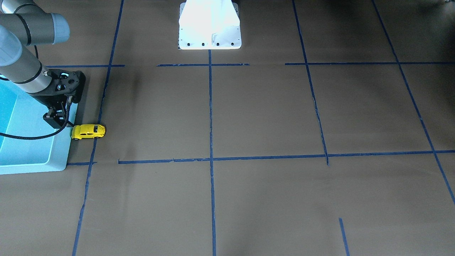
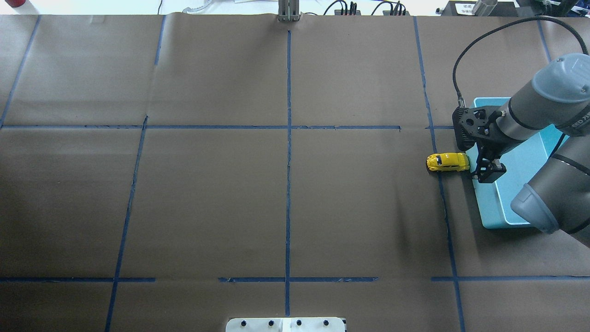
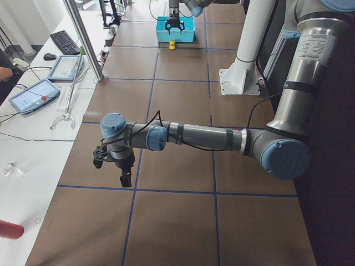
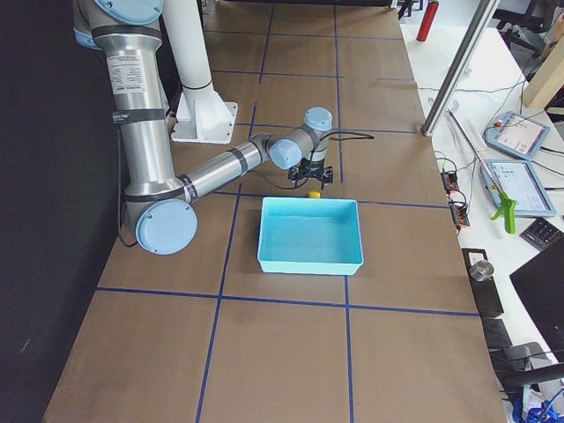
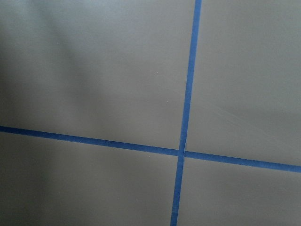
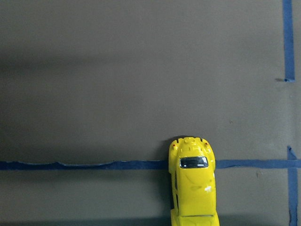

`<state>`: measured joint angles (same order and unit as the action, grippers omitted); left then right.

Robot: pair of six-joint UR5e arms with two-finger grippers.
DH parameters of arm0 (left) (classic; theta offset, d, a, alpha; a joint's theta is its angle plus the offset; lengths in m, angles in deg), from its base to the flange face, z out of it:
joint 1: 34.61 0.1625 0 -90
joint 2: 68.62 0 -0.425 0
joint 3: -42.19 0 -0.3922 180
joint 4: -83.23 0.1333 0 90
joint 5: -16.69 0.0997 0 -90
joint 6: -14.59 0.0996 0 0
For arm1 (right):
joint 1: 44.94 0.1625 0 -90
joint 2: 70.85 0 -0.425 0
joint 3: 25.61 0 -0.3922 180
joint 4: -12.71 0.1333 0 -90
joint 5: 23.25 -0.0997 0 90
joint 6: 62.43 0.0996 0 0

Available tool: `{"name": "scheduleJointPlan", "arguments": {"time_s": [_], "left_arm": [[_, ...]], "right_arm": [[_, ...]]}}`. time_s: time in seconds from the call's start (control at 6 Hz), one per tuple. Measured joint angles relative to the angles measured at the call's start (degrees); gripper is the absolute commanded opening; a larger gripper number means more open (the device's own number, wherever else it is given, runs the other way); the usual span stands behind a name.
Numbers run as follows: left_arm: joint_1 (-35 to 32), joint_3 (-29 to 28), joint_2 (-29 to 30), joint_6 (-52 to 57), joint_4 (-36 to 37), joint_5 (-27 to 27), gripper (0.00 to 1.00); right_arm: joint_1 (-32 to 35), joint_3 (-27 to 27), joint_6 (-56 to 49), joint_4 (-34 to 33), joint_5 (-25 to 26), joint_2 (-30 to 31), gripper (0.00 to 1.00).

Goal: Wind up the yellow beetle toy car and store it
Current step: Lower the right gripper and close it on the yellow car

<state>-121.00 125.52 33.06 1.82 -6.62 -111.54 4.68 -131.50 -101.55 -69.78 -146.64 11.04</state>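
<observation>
One small thing matters here: the yellow beetle toy car point(image 1: 88, 131) stands on its wheels on the desk, at the middle left of the front-facing view. One end is right against the outer wall of the light blue bin point(image 2: 488, 216), and the body straddles a strip of blue tape point(image 6: 94, 165). It looks like a hard, glossy shell, probably light and stiff, so it should lift easily. The rounded roof and smooth paint would likely let pads slide off if it is pinched from above at the dome. The better hold seems to be across the flat flanks, between the wheels, low enough that it cannot tip. For winding, it would have to be pressed down so the wheels grip the paper as it is dragged. The right end effector point(image 2: 487, 174) hovers over the bin's rim just beside the car, holding nothing, its jaws apparently parted. The left end effector point(image 3: 113, 170) hangs over bare desk at the lower left of the left side view, well apart from the car; whether it is wide or narrow cannot be told.
</observation>
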Motion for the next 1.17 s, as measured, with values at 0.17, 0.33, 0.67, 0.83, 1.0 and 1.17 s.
{"name": "scheduleJointPlan", "arguments": {"time_s": [0.17, 0.33, 0.67, 0.83, 1.0, 1.17], "left_arm": [[-0.2, 0.0, 0.0, 0.1, 0.0, 0.0, 1.0], [-0.3, -0.1, -0.1, 0.0, -0.1, 0.0, 1.0], [-0.4, -1.1, -0.6, 0.1, -0.5, 0.0, 1.0], [-0.4, -1.8, -0.8, 0.1, -1.3, -0.3, 1.0], [-0.7, -2.1, -1.1, 0.1, -1.8, -1.1, 1.0], [-1.1, -2.3, -1.5, 0.1, -2.0, -1.8, 1.0]], "right_arm": [[-1.2, 0.9, 0.0, 0.0, 0.6, -0.2, 1.0], [-1.9, 1.7, 0.0, 0.0, 1.0, -0.5, 1.0], [-2.5, 2.7, 0.0, 0.0, 1.9, -1.0, 1.0], [-2.5, 3.0, 0.0, 0.0, 2.9, -1.2, 1.0], [-2.4, 3.5, 0.1, 0.0, 4.0, -1.7, 1.0], [-2.4, 4.6, 0.2, 0.0, 4.9, -2.4, 1.0]]}}
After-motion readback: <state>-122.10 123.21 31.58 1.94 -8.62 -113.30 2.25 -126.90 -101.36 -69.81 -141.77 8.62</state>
